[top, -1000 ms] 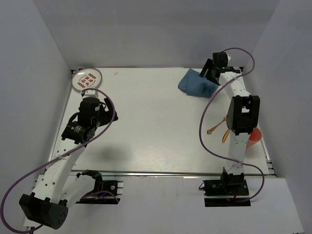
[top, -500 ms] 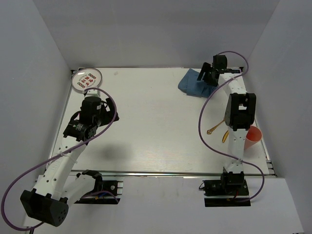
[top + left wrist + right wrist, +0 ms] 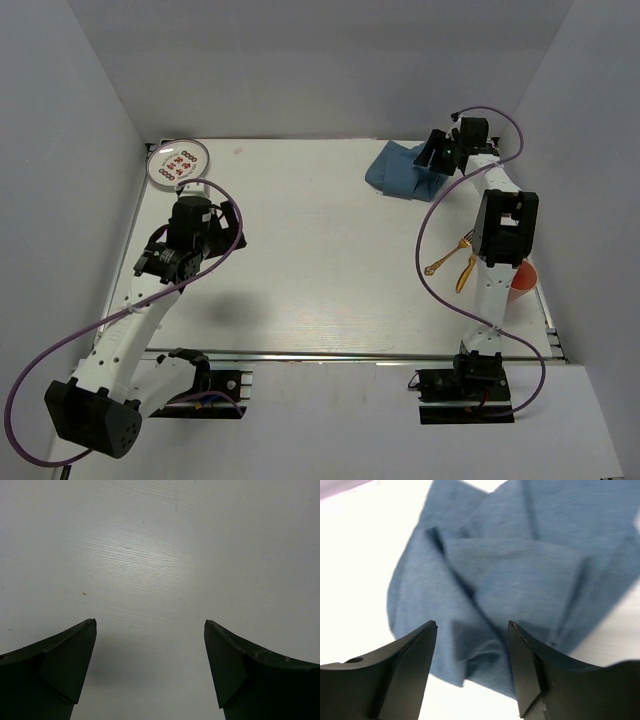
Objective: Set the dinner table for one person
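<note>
The white dinner table [image 3: 320,250] fills the top view. A crumpled blue cloth placemat [image 3: 398,172] lies at its far right. My right gripper [image 3: 440,155] hovers over the cloth's right part. In the right wrist view it [image 3: 472,630] is open and empty, with the cloth's folds [image 3: 520,565] just below and between the fingers. My left gripper [image 3: 190,225] is at the left side, short of a patterned plate [image 3: 179,162] in the far left corner. In the left wrist view it [image 3: 150,630] is open and empty above bare tabletop [image 3: 160,555].
A gold fork [image 3: 447,257] and gold spoon [image 3: 466,272] lie near the right arm. An orange cup [image 3: 522,279] stands partly hidden behind that arm at the right edge. Grey walls close in the table on three sides.
My right gripper has shifted slightly right over the blue cloth, still open. My left wrist has moved a little to the right; it stays open over bare table.
</note>
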Robot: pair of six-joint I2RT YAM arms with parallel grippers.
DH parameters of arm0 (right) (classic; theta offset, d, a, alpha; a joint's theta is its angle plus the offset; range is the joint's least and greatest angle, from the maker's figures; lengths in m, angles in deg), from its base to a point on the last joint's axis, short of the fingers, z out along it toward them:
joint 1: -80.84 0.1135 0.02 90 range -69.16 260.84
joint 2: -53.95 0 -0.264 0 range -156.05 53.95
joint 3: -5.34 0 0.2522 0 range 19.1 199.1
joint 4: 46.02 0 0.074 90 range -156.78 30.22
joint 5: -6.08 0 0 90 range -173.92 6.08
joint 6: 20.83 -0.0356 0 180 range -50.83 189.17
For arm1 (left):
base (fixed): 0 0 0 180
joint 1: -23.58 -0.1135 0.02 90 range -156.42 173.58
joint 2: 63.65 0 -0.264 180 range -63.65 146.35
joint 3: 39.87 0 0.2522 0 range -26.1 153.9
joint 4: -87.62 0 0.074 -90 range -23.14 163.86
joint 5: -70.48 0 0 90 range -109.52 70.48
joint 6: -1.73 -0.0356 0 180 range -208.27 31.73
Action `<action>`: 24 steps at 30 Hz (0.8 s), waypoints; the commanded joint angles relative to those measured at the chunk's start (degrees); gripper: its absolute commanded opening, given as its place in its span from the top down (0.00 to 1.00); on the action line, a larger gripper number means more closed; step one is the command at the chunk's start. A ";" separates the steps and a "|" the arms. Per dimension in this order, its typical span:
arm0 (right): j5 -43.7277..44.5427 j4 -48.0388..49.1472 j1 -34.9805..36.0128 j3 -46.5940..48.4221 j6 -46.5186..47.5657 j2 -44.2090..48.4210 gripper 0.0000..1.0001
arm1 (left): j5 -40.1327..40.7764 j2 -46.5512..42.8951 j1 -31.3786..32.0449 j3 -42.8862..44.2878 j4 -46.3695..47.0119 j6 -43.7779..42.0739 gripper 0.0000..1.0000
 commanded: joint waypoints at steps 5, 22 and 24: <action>-9.92 2.75 1.58 -0.35 3.84 -0.21 0.36 | -0.94 0.66 0.06 0.70 0.04 -0.73 0.02; -12.80 5.80 8.16 -4.81 2.26 8.90 1.00 | -1.82 0.93 0.06 0.79 0.04 -0.99 0.02; -14.57 10.71 9.92 -9.21 1.38 12.25 1.00 | -1.38 0.93 0.06 0.87 -0.14 -0.91 0.02</action>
